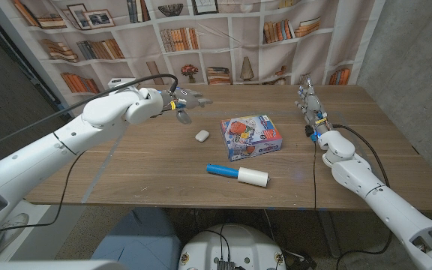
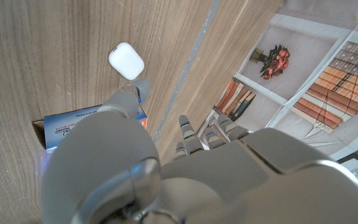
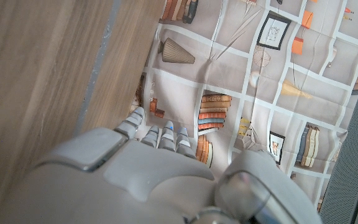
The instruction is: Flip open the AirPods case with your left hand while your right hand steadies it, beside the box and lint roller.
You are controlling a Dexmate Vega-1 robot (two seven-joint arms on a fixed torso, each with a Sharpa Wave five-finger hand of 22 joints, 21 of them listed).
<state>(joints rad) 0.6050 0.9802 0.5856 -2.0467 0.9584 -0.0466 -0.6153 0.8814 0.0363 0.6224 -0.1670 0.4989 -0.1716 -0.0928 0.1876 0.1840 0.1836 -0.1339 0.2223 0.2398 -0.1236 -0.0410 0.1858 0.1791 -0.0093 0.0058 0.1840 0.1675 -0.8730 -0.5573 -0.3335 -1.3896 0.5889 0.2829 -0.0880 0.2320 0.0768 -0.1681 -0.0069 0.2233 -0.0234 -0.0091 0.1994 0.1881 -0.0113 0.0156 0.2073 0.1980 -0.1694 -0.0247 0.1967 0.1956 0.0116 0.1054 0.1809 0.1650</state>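
White left arm comes in from the lower left in the head view, left hand [image 1: 177,100] raised over the table's [image 1: 126,161] far left part, fingers spread and holding nothing. Left wrist view shows the same hand [image 2: 191,155] from behind, thumb reaching toward the case, not touching it. AirPods case [image 1: 202,136] lies on the wood a little nearer the robot than the left hand and to its right, clearly apart from it; lid closed as far as can be seen. In the left wrist view the case [image 2: 126,61] is a rounded white pebble, long axis on a diagonal across the wood grain; which end is the hinge, cannot tell. In the head view its long axis runs roughly left-right with a slight tilt. Just right of the case, near but not touching, sits the colourful box [image 1: 251,137], lying flat, long side tilted toward the far right. Nearer the table's front edge lies the lint roller [image 1: 237,174], blue handle pointing left, white roll to the right, apart from both box and case. Right hand [image 1: 310,105] is at the far right part of the table, well apart from the case, fingers pointing away toward the bookshelf backdrop [image 1: 223,30]; it holds nothing, fingers extended. Right wrist view shows the hand's back [image 3: 148,168] with fingertips past the table edge
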